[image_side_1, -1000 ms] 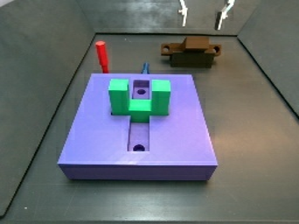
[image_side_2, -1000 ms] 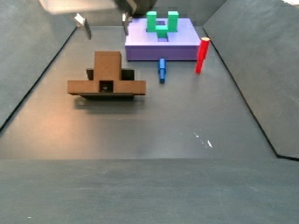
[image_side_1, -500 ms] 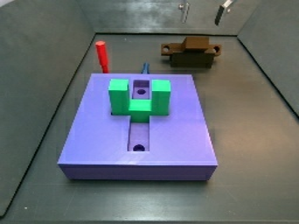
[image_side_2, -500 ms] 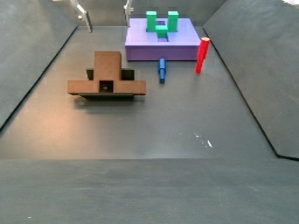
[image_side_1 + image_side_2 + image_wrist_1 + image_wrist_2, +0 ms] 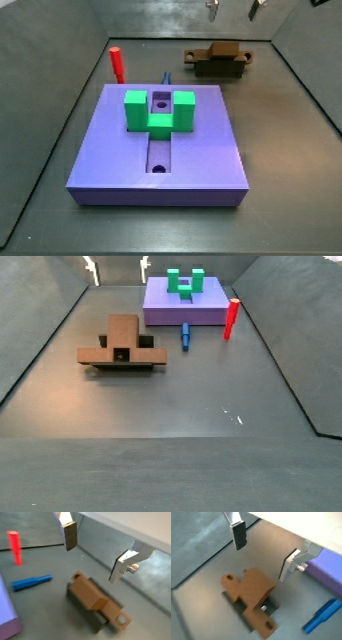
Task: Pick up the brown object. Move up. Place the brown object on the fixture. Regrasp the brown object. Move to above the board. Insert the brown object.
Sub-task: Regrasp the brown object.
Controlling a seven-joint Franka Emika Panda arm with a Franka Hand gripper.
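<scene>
Tool (image 5: 93, 556) empty above brown object (image 5: 90, 596), nothing between.

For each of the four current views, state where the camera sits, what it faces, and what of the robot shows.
Wrist view: on the arm, looking down past the open gripper at the brown object, blue piece and red peg.
Wrist view: same mount, showing the gripper, brown object and board corner.
Side view: beyond the board, facing the brown object; fingertips at the top edge.
Side view: opposite end, brown object nearer, board far; fingertips above.
All share the brown object.
</scene>
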